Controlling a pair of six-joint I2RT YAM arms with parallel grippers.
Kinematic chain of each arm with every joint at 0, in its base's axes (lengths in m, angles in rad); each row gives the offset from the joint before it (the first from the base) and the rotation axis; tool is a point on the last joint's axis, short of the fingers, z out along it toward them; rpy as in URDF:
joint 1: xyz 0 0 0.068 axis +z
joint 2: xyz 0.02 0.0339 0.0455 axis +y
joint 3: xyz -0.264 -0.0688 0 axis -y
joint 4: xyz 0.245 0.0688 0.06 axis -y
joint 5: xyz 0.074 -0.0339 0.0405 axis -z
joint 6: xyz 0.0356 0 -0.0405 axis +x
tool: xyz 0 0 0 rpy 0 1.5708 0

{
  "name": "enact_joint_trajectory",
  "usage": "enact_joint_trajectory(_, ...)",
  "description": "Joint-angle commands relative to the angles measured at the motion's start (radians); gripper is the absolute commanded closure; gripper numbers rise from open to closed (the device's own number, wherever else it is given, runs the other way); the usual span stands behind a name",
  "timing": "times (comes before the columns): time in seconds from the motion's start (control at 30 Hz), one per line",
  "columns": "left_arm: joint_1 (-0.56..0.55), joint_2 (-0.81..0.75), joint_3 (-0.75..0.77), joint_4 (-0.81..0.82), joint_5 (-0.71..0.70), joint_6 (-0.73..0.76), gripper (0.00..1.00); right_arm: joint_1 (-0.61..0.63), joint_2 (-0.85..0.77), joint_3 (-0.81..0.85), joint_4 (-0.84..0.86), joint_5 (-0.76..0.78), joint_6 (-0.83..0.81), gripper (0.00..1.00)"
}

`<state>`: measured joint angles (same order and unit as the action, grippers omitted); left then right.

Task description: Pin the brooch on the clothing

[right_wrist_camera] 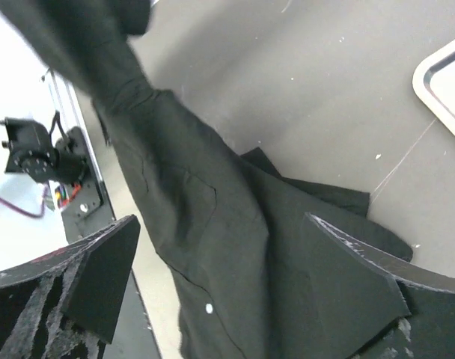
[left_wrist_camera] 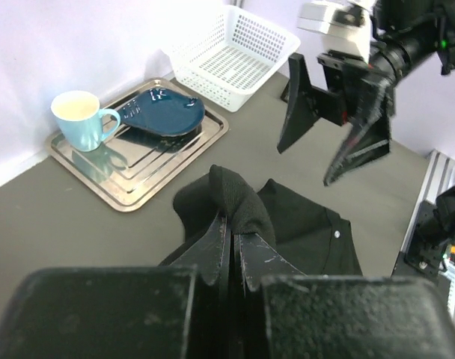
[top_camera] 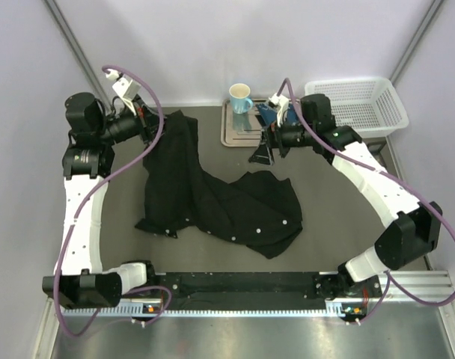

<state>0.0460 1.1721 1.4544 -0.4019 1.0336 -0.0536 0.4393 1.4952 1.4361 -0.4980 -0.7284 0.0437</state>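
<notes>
From above, the left arm runs up the table's left side, elbow bent inward; the left gripper (top_camera: 154, 129) pinches the far end of the black shirt (top_camera: 212, 198), which lies crumpled across the middle of the grey table (top_camera: 340, 202). The right arm arcs up the right side; the right gripper (top_camera: 261, 153) hangs spread just beyond the shirt's far edge, near a metal tray (top_camera: 229, 134) bearing a pale blue mug (top_camera: 240, 97); a white basket (top_camera: 355, 105) sits beside the tray.

At the left wrist, the fingers (left_wrist_camera: 212, 247) press together on a raised fold of shirt; a dark blue dish (left_wrist_camera: 164, 112) lies on the tray.

At the right wrist, the fingers (right_wrist_camera: 100, 277) stand wide apart, holding nothing; the shirt rises beneath them toward the upper left; one white button (right_wrist_camera: 208, 308) shows.
</notes>
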Motion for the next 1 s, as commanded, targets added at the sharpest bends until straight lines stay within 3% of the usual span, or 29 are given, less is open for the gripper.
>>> enact_joint_trajectory(0.0, -0.027, 0.060, 0.032, 0.162, 0.005, -0.110, 1.00, -0.002, -0.056, 0.033, -0.039, -0.101, -0.177, 0.07)
enact_joint_trajectory(0.17, -0.198, 0.135, 0.113, 0.123, -0.044, 0.046, 1.00, -0.014, -0.084, 0.089, -0.043, -0.045, -0.225, 0.05)
enact_joint_trajectory(0.23, -0.282, 0.207, 0.150, 0.132, -0.061, 0.037, 1.00, -0.036, -0.117, 0.107, -0.051, -0.011, -0.226, 0.05)
enact_joint_trajectory(0.37, -0.463, 0.339, 0.267, 0.107, -0.113, 0.076, 1.00, -0.172, -0.202, 0.113, -0.082, 0.001, -0.205, 0.03)
enact_joint_trajectory(0.5, -0.755, 0.467, 0.311, -0.003, -0.239, 0.286, 1.00, -0.434, -0.285, 0.044, -0.111, 0.026, -0.174, 0.02)
enact_joint_trajectory(0.63, -0.923, 0.570, 0.323, -0.098, -0.320, 0.425, 1.00, -0.625, -0.323, -0.002, -0.149, -0.006, -0.186, 0.02)
enact_joint_trajectory(0.73, -0.928, 0.580, 0.319, -0.193, -0.193, 0.549, 0.46, -0.633, -0.345, -0.038, -0.182, -0.043, -0.250, 0.02)
enact_joint_trajectory(0.77, -0.922, 0.565, 0.308, -0.253, -0.182, 0.579, 0.34, -0.633, -0.345, -0.049, -0.183, -0.070, -0.255, 0.02)
enact_joint_trajectory(0.83, -0.859, 0.490, 0.235, -0.302, -0.110, 0.639, 0.25, -0.614, -0.339, -0.074, -0.194, -0.164, -0.268, 0.04)
enact_joint_trajectory(0.87, -0.824, 0.422, 0.197, -0.298, -0.072, 0.640, 0.13, -0.597, -0.331, -0.077, -0.201, -0.167, -0.274, 0.04)
enact_joint_trajectory(0.97, -0.620, 0.303, 0.066, -0.267, 0.020, 0.577, 0.09, -0.463, -0.303, -0.079, -0.244, -0.134, -0.355, 0.04)
